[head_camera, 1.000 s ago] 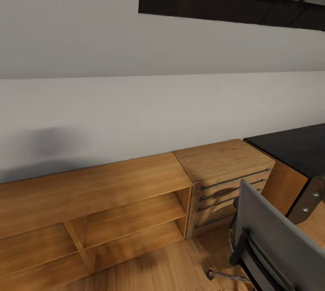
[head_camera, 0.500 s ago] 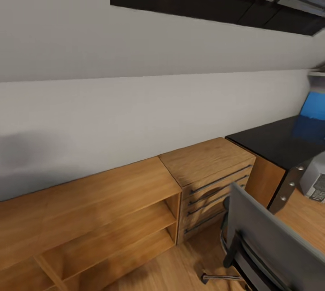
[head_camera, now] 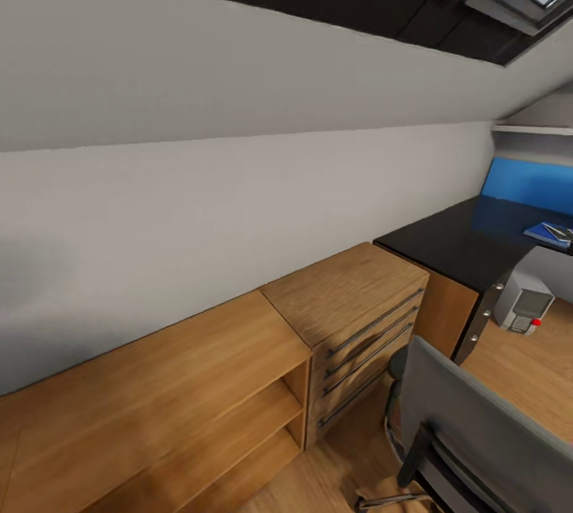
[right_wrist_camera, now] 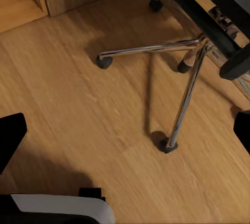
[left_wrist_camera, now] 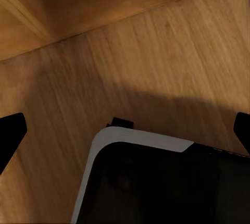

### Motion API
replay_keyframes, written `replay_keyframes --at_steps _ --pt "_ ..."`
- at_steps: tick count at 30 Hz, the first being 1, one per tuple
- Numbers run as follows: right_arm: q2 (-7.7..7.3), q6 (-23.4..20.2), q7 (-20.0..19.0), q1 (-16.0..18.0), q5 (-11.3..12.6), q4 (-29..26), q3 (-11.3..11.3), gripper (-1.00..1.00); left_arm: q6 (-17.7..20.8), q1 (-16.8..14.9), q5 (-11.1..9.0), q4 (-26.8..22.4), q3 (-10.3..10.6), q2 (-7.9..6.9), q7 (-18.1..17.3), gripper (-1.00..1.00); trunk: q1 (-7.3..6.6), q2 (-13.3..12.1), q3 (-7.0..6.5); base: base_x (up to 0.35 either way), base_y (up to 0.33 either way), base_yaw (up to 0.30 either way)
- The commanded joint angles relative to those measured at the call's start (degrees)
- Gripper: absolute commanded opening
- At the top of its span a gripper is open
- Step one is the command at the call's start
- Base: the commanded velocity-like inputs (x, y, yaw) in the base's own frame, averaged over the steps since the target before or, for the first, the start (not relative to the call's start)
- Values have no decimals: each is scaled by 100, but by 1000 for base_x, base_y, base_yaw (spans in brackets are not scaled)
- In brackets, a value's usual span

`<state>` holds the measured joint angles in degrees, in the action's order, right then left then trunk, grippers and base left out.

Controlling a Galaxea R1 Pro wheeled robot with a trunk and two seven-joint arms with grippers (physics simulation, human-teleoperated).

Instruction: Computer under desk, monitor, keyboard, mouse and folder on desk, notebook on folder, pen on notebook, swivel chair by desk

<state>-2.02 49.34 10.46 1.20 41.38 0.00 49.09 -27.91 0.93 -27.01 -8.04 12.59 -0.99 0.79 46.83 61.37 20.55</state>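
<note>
The black desk [head_camera: 461, 246] stands at the right of the head view, against the wall. Under it, on the floor, sits a grey computer tower [head_camera: 523, 301] with a red dot. A flat blue book-like item [head_camera: 549, 232] lies on the desk's far part; I cannot tell whether it is the notebook or the folder. The swivel chair's grey backrest [head_camera: 477, 433] is close at the lower right, and its chrome star base [right_wrist_camera: 179, 62] shows over the floor. My left gripper [left_wrist_camera: 125, 130] and right gripper [right_wrist_camera: 125, 133] both hang open above the wooden floor, holding nothing.
A low wooden shelf unit [head_camera: 159, 394] and a wooden drawer chest [head_camera: 350, 306] line the wall left of the desk. A blue panel [head_camera: 529, 181] rises behind the desk. The robot's own dark base with a white edge [left_wrist_camera: 156, 182] is below the left gripper.
The camera has swung to the right, so the whole picture slid left. More of the desk, the computer tower and the blue item have come into view.
</note>
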Motion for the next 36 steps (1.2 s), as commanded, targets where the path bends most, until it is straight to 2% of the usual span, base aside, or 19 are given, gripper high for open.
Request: replay_keyframes --at_steps 1,13,26,36 --pt "0 5 54 3 -7 0 48 100 -5 4 -51 -14 59 -2 8 100 2 3 5 177 295 -299" --pt "2 12 53 3 -17 -2 48 100 -4 4 -50 -14 264 2 8 100 2 3 5 110 285 -299" --pt "3 14 53 3 -33 -2 52 100 26 4 -56 -14 305 -1 8 100 2 3 5 -33 116 -299" --pt "9 14 53 3 -28 0 53 100 31 4 -59 -14 305 -6 8 100 2 3 5 -8 23 -287"
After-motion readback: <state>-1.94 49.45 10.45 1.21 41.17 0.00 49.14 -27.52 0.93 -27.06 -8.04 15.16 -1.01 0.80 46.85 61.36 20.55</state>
